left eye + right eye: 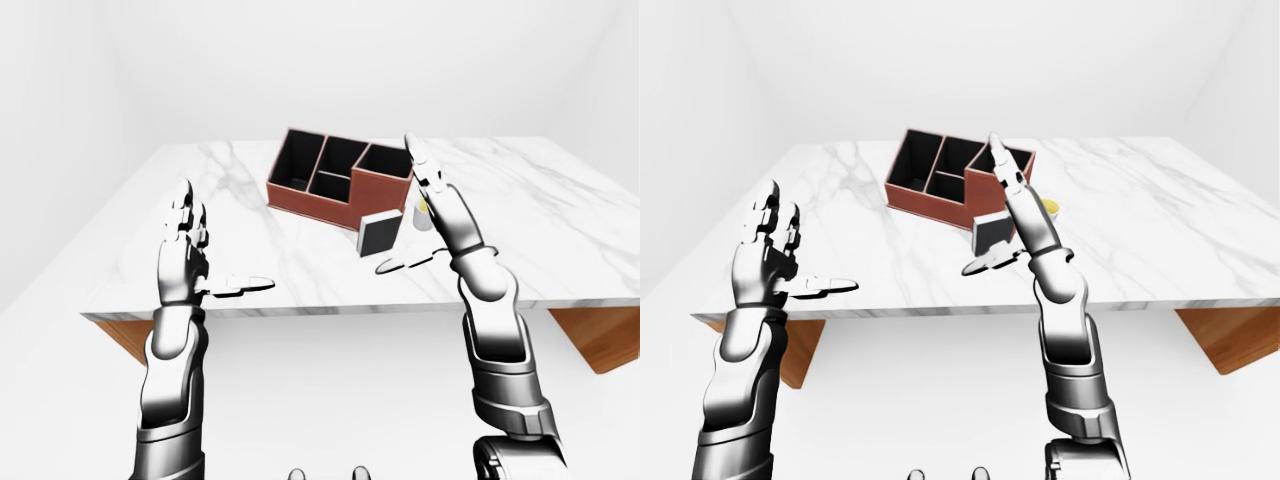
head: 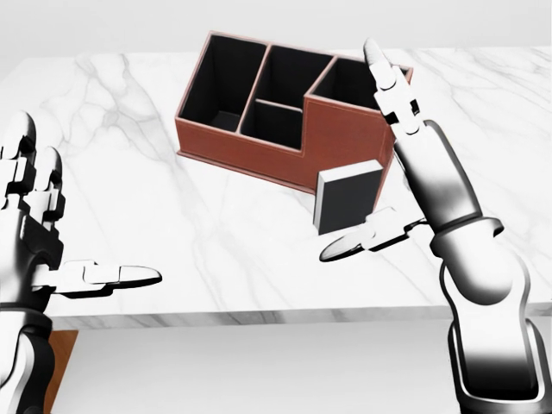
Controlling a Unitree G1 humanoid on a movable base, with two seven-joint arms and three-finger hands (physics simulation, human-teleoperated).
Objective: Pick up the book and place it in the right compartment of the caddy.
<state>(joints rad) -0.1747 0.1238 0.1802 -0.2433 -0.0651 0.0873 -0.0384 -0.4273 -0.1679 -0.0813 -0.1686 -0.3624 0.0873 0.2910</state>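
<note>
Left-eye view: the book (image 1: 377,233) stands upright on the marble worktop (image 1: 520,215), just at the 6 o'clock side of the caddy (image 1: 340,176), by its taller right compartment (image 1: 388,160). The right robot hand (image 1: 440,215) hangs spread beside the book at its 3 o'clock, thumb stretched under it, gripping nothing. The left robot hand (image 1: 190,255) is splayed too, well apart at 9 o'clock, empty. A small pale thing (image 1: 423,212) peeks out past the right fingers; too hidden to name.

Head view: closer now. The book (image 2: 348,197) shows a dark cover and a pale edge, looking rigid and thin. I'd judge it light but tippy on its edge, with a smooth cover likely to slide. Best hold, I reckon: pinch across the two flat faces near the top edge, thumb one side, fingers (image 2: 385,82) the other. Whether it leans on the caddy (image 2: 285,112) wall, I cannot tell.

Right-eye view: same picture; the right compartment (image 1: 1002,160) sits open at 12 o'clock of the book (image 1: 992,233).
</note>
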